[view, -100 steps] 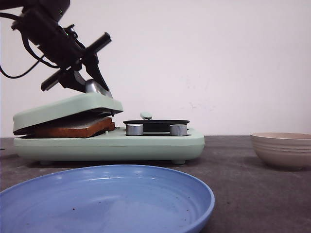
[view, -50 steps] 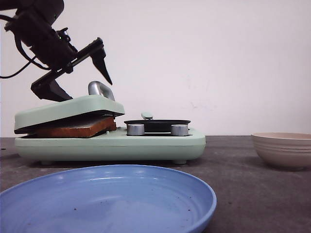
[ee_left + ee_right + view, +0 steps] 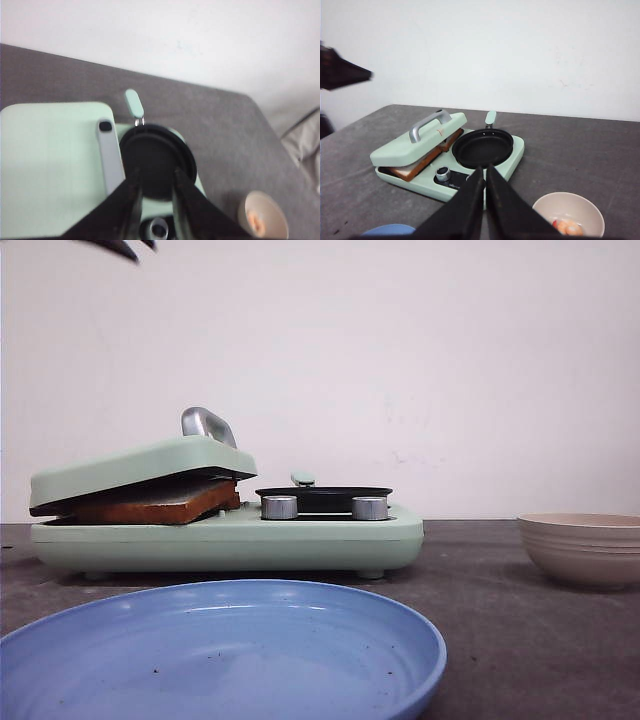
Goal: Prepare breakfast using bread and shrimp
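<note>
My left claw (image 3: 154, 187) hangs released above the sandwich press; my right claw (image 3: 484, 186) is clenched. The bread (image 3: 160, 502) sits under the lid (image 3: 140, 465) (propped ajar). Next, lift shrimp (image 3: 564, 226) gently from the bowl (image 3: 568, 215).

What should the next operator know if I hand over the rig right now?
Left gripper: open, empty, raised above the sandwich maker.
Right gripper: shut, empty, held back from the table.
Bread: inside the press, lid resting down on it, not fully flat.
Shrimp: in the beige bowl, untouched.
Frying pan: on the burner, empty. Blue plate: empty.
Done: bread loaded and lid lowered.
Left: cook the shrimp, plate everything.
</note>
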